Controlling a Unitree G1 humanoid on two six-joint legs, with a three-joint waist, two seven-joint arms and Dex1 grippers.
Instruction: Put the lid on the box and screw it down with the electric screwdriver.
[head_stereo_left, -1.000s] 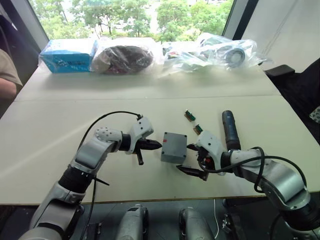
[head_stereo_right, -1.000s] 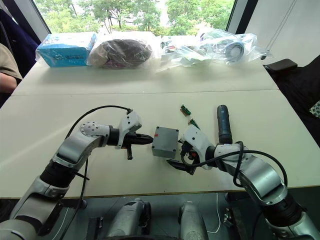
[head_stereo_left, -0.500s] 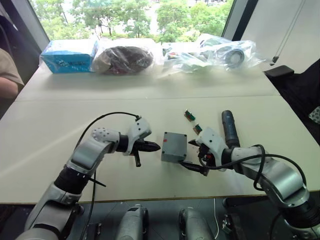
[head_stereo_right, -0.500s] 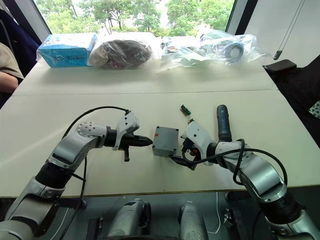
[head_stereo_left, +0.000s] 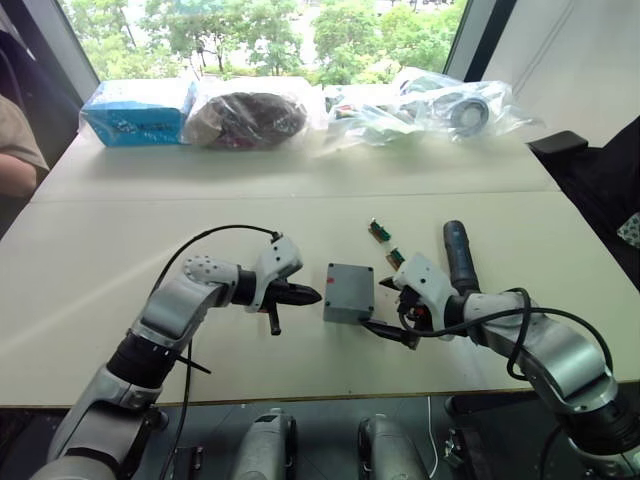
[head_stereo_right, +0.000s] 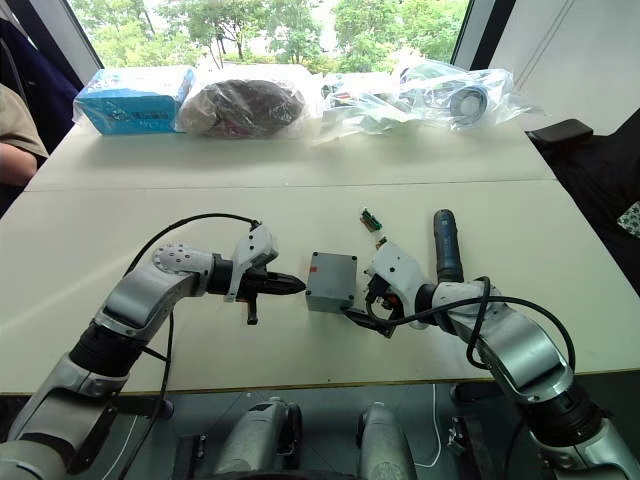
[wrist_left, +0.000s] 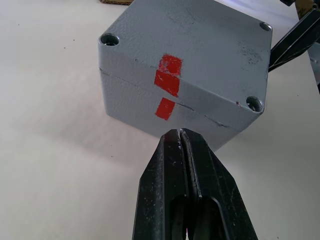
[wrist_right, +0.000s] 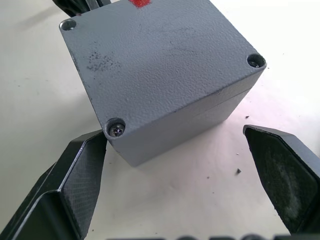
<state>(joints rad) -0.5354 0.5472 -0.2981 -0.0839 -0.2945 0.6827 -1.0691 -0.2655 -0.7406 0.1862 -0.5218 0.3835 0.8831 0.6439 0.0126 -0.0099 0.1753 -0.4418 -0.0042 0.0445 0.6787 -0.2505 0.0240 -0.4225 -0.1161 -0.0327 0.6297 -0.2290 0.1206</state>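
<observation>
Grey lid (wrist_right: 160, 65) sits on the box (wrist_left: 170, 107). Right gripper (wrist_right: 175, 170), at its 3 o'clock, gapes wide, one finger touching a corner. Left gripper (wrist_left: 181, 137), pinched closed and empty, points from 9 o'clock.

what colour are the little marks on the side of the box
Red: small red marks across the seam of the grey box, clearest in the left wrist view.

lid (wrist_left: 200, 50) seated on box (wrist_left: 150, 107) | red marks aligned | left gripper (wrist_left: 181, 137) fingers together, just before box
</observation>
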